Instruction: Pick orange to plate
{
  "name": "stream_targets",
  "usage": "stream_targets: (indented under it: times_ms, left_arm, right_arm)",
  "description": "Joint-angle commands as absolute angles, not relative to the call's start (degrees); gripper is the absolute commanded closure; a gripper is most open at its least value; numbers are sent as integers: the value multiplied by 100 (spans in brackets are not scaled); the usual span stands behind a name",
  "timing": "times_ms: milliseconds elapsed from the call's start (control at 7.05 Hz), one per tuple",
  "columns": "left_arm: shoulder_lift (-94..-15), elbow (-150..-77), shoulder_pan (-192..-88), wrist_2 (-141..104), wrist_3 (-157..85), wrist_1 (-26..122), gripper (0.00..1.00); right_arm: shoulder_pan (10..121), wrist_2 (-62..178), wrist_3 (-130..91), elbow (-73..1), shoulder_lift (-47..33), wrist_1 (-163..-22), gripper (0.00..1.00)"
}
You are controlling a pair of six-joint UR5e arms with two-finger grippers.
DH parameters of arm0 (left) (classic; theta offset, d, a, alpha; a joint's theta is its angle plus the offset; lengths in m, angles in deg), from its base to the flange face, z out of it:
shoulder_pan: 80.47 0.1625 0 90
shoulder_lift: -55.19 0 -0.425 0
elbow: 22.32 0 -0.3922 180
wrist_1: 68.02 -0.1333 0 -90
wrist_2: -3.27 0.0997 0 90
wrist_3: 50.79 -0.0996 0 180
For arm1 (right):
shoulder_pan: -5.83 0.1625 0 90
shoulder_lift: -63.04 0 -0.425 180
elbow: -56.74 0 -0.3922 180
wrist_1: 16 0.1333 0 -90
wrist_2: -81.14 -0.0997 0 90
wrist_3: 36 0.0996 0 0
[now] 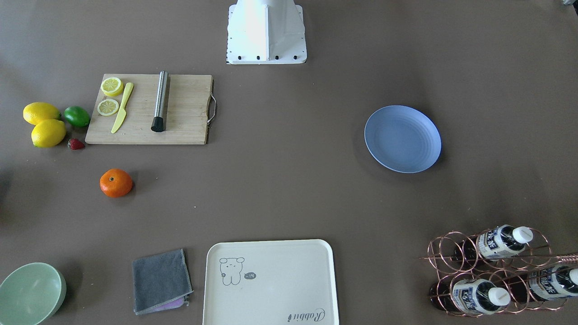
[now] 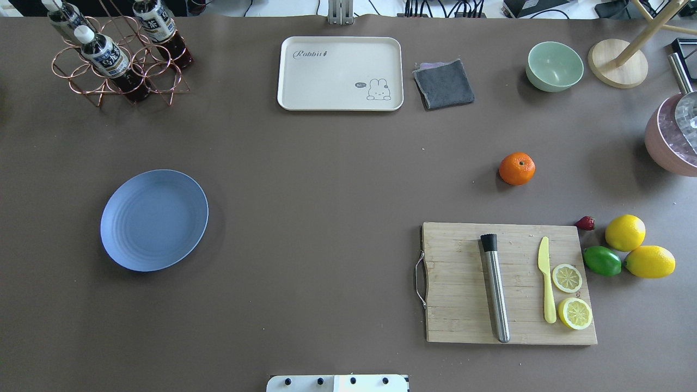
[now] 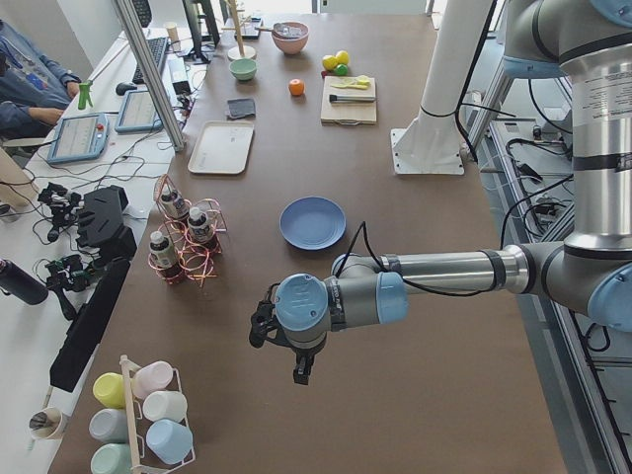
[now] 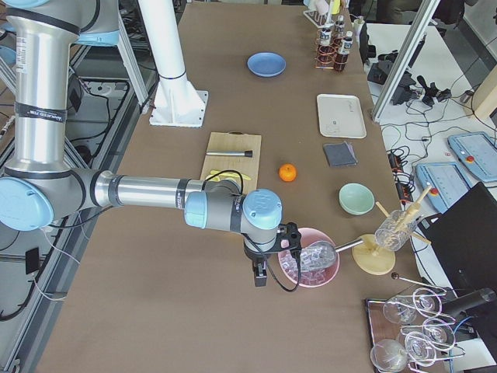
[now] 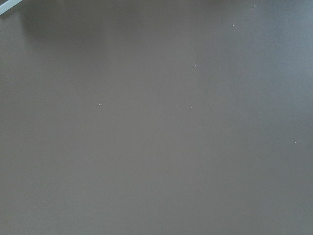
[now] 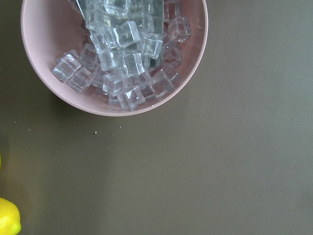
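Observation:
The orange (image 2: 517, 168) (image 1: 116, 183) lies alone on the brown table, between the cutting board and the grey cloth. The blue plate (image 2: 154, 219) (image 1: 402, 138) sits bare on the table's other half. Neither arm reaches into the overhead or front views. My left gripper (image 3: 299, 373) hangs over bare table at the near end in the exterior left view, well away from the plate (image 3: 312, 222). My right gripper (image 4: 260, 276) hangs beside a pink bowl in the exterior right view, short of the orange (image 4: 287, 172). I cannot tell whether either gripper is open or shut.
A wooden cutting board (image 2: 463, 326) holds a steel muddler, yellow knife and lemon slices. Two lemons (image 2: 625, 232), a lime (image 2: 601, 261) and a strawberry lie beside it. Along the far edge stand a cream tray (image 2: 340, 73), grey cloth (image 2: 444, 83), green bowl (image 2: 554, 66) and bottle rack (image 2: 117, 60). The pink bowl (image 6: 39, 73) holds ice cubes.

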State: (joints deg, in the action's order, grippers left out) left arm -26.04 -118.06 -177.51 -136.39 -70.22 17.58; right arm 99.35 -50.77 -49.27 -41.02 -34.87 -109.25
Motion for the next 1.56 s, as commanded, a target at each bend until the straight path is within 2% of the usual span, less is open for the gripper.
stream_targets:
  times_ms: [0,1418]
  left_arm:
    - [-2663,-11804,-17759,-13639,-7013,1802,2]
    - [-2952,-12024,-17751,-13727,-6751,1899,2]
  right_arm:
    - [9935,-5096,-4892,-4126,-3479,-10925,0]
    - [9926,-5245,-4830,-4336,-3295,-10925,0]
